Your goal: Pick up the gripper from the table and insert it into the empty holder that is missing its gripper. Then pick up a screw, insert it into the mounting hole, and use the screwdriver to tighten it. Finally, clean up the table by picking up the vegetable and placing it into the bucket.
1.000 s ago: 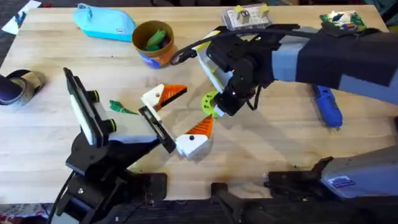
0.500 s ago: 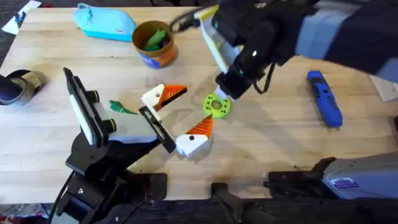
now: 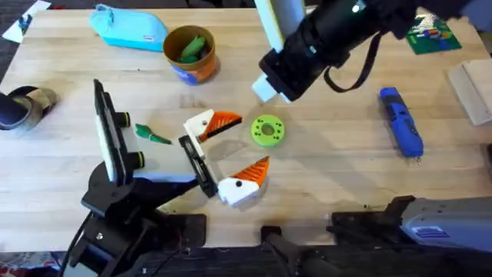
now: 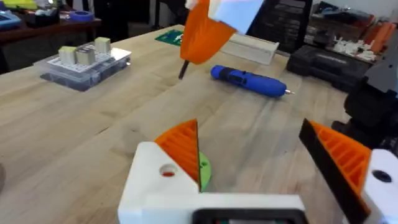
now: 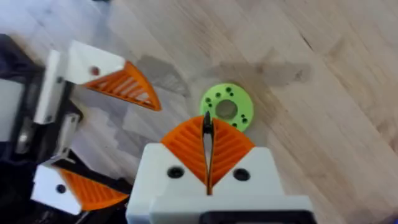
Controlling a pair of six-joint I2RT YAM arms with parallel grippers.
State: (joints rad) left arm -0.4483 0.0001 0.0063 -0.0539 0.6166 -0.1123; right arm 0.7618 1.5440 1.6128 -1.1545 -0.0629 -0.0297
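My left gripper is open low over the table. Its two white gripper blocks with orange ribbed tips sit at the ends of the black holder bar. My right gripper hangs raised beyond the lime-green disc, shut on a small dark screw that pokes out of its orange pads. The blue screwdriver lies at the right. The green vegetable lies left of my left gripper. The orange bucket stands at the back with green items in it.
A light-blue pouch lies at the back left. A clear parts box and a green circuit board sit along the far edge, and a pale block is at the right edge. A grey roll rests at the left edge.
My right gripper has lifted off the lime-green disc and drawn back up and away from it. My left gripper has shifted slightly, its two blocks moving with it.
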